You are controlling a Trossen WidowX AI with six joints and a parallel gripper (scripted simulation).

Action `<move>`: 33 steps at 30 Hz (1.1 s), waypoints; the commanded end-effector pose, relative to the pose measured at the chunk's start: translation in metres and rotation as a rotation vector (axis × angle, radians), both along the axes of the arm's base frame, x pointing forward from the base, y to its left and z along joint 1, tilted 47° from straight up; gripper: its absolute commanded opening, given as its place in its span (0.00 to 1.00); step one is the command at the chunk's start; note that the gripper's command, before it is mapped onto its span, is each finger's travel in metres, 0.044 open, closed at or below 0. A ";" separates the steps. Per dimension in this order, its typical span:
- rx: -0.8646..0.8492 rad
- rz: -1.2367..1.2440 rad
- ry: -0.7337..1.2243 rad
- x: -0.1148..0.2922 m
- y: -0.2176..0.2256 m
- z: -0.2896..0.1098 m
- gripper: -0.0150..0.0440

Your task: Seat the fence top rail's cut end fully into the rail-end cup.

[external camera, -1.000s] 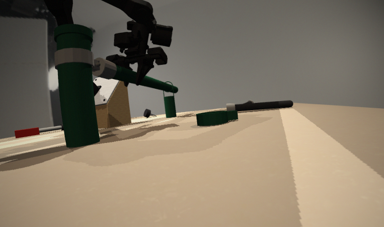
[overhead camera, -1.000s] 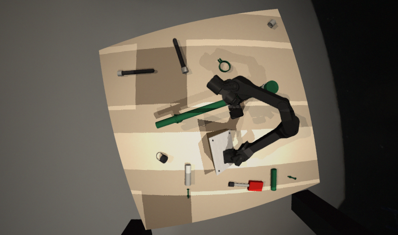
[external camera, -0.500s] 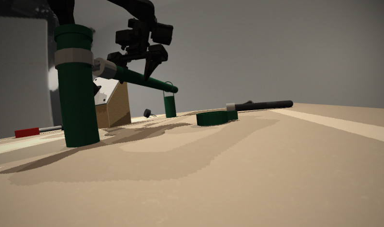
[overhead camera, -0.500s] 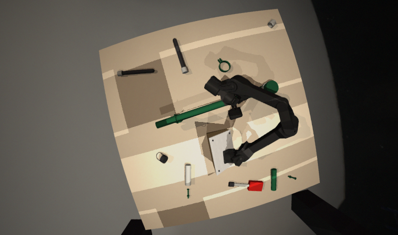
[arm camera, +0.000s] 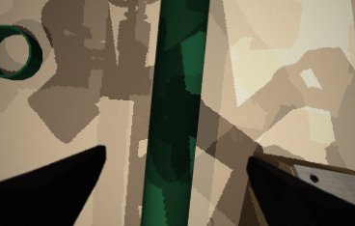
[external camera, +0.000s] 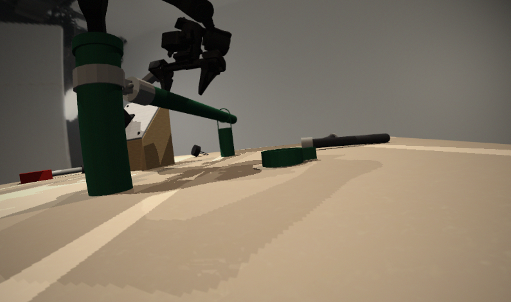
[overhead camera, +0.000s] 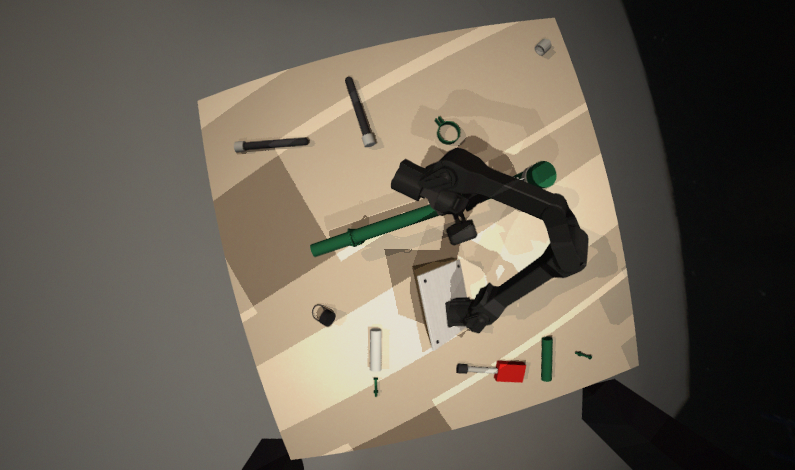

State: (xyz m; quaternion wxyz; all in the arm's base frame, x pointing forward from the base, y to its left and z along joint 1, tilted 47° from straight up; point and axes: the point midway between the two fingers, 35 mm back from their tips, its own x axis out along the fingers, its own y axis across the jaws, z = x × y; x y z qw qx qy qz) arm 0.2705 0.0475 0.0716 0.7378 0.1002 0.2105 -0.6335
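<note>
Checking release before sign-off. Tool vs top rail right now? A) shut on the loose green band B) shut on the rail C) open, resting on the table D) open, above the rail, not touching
D: in the exterior view the tool hangs open above the top rail with a gap, and the wrist view shows both fingers spread well clear of it.

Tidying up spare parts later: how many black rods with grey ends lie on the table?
2: one near the top view's upper-left corner, one right of it. Others may be hidden.
</note>
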 end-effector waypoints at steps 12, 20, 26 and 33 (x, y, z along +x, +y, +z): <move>0.020 0.069 0.037 -0.005 0.032 0.012 1.00; 0.020 0.069 0.037 -0.005 0.032 0.012 1.00; 0.020 0.069 0.037 -0.005 0.032 0.012 1.00; 0.020 0.069 0.037 -0.005 0.032 0.012 1.00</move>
